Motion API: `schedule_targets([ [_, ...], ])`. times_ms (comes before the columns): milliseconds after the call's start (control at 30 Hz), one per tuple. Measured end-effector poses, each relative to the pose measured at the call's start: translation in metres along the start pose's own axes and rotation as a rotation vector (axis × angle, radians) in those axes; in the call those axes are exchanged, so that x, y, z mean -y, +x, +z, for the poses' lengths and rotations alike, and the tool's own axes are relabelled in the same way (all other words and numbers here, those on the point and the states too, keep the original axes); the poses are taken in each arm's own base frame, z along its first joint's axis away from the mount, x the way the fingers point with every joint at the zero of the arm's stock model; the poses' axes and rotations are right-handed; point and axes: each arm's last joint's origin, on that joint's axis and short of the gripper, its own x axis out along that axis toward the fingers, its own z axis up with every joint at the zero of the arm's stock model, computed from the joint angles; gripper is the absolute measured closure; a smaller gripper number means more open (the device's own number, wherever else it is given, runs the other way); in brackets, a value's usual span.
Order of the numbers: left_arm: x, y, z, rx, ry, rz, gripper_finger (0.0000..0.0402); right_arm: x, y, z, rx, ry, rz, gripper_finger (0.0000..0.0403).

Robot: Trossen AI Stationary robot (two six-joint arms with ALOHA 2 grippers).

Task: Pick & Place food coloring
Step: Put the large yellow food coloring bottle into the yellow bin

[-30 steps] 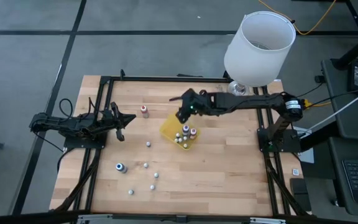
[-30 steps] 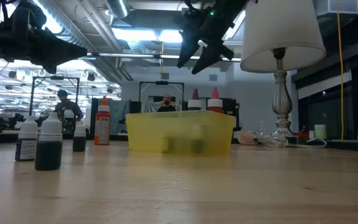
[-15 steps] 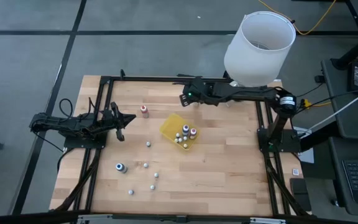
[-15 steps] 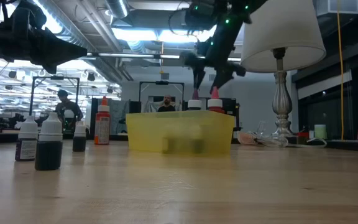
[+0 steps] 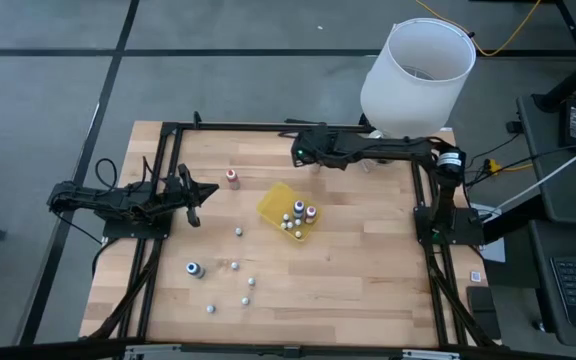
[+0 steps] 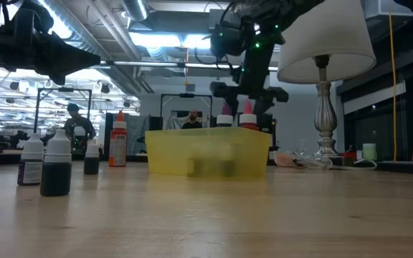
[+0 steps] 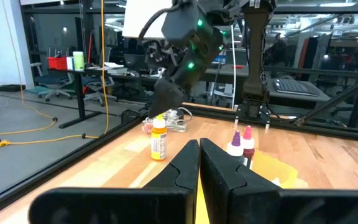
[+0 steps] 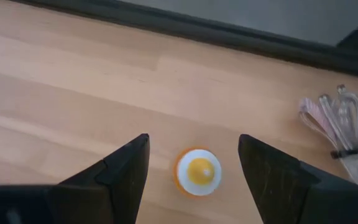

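Food coloring bottles are spread over the wooden table. Several stand in the yellow tray [image 5: 286, 210], a red-capped one [image 5: 232, 178] stands left of the tray, and several loose ones [image 5: 234, 266] stand near the left front. My right gripper [image 8: 192, 138] hangs open near the far edge, slanting down over an orange-capped bottle [image 8: 198, 172]. Its fingers stand on either side of the bottle and above it, without touching. The left wrist view shows this bottle [image 7: 159, 140] upright on the table below that gripper [image 7: 166, 102]. My left gripper [image 5: 196, 190] waits shut at the table's left, pointing level.
A lamp with a white shade [image 5: 418, 70] stands at the far right corner, its base [image 6: 325, 154] behind the tray. A cable bundle [image 8: 340, 124] lies near the orange-capped bottle. Black frame rails [image 5: 268, 126] run along the table's edges. People show in the room beyond.
My right gripper has gone from above the yellow tray toward the table's far edge and has come down. Its wrist has rolled, so the fingers now stand side by side in the low view. It has stayed open. The bottles have not moved.
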Motion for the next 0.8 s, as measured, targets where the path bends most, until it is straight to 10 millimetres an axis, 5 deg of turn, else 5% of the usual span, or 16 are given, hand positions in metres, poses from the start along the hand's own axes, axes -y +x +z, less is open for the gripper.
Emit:
schedule_targets([
  [800,0.000,0.000,0.000,0.000,0.000,0.000,0.0392,0.008,0.022,-0.021,-0.042,-0.041,0.001,0.0155],
])
